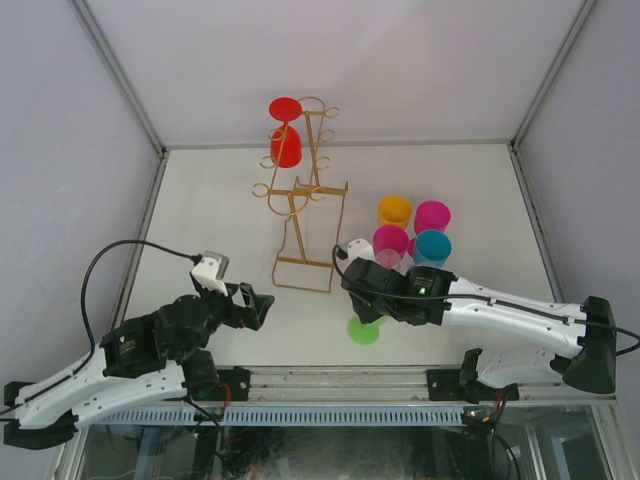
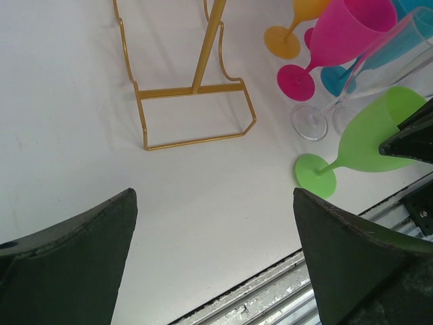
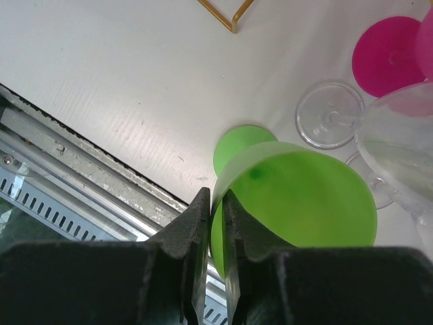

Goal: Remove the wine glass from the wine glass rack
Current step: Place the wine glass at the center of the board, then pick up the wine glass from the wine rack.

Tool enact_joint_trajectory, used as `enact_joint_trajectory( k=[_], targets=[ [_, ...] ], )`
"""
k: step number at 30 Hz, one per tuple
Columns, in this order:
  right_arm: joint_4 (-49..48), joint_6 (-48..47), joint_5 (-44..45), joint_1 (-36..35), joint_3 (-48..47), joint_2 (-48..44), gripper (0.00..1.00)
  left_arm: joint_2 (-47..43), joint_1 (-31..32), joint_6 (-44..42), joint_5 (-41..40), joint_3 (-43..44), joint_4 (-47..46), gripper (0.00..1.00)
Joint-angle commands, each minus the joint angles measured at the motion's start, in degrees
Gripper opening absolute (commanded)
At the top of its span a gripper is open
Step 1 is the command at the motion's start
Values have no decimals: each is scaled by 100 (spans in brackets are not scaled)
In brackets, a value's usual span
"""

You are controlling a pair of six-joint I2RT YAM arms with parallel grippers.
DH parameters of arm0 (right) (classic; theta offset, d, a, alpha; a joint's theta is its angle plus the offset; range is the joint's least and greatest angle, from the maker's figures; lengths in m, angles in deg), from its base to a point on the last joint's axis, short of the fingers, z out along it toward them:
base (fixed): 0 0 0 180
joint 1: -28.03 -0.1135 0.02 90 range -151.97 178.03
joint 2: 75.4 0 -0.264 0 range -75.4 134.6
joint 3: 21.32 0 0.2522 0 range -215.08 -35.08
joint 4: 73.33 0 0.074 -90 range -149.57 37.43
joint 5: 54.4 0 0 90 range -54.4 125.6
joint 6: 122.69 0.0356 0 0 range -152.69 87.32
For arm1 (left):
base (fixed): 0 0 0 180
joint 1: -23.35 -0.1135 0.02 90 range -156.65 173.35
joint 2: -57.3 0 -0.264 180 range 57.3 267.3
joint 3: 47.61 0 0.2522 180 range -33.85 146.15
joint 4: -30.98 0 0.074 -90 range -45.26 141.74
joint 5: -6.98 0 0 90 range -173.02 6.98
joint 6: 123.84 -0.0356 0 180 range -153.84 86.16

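Observation:
The gold wire wine glass rack (image 1: 305, 215) stands at the back middle of the table, its loop base (image 2: 196, 91) showing in the left wrist view. A red wine glass (image 1: 285, 135) hangs upside down from its top left hook. My right gripper (image 3: 215, 196) pinches the rim of a green wine glass (image 3: 304, 196), one finger inside the bowl and one outside. The green glass's foot (image 1: 364, 329) rests on the table by the front edge. My left gripper (image 2: 214, 193) hovers open over bare table to the rack's front left, holding nothing.
A cluster of glasses stands right of the rack: orange (image 1: 394, 211), magenta (image 1: 432, 216), teal (image 1: 432, 246), pink (image 1: 390, 243) and a clear one (image 3: 329, 123) close beside the green glass. The metal rail (image 3: 81, 169) runs along the table's front edge.

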Motion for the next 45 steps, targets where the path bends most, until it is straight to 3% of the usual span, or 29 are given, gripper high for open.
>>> enact_joint_trajectory(
  k=[1,6,14,21,26,35,40,45],
  targets=[
    [-224,103,94,93,-72,-155,11,104,-103,70,114,387,-23,100],
    [-365,137,129,155,20,-273,13,206,-497,165,806,435,6,100],
    [-576,220,-132,321,94,-594,25,348,-1795,196,2240,394,-67,100],
    [-927,268,-486,514,128,-1262,33,398,-2936,155,2834,534,-168,100],
    [-1275,237,-814,835,223,-2075,42,937,-3748,273,2892,1223,-347,100],
    [-1216,483,-396,1363,574,-3749,66,1803,-4851,-124,3069,2889,-305,100],
    [-1373,515,-240,1411,863,-4382,76,2530,-5601,-133,4021,3610,-736,100],
    [-1305,473,6,1413,857,-4537,78,3472,-6264,368,5502,4074,-1483,100]
  ],
)
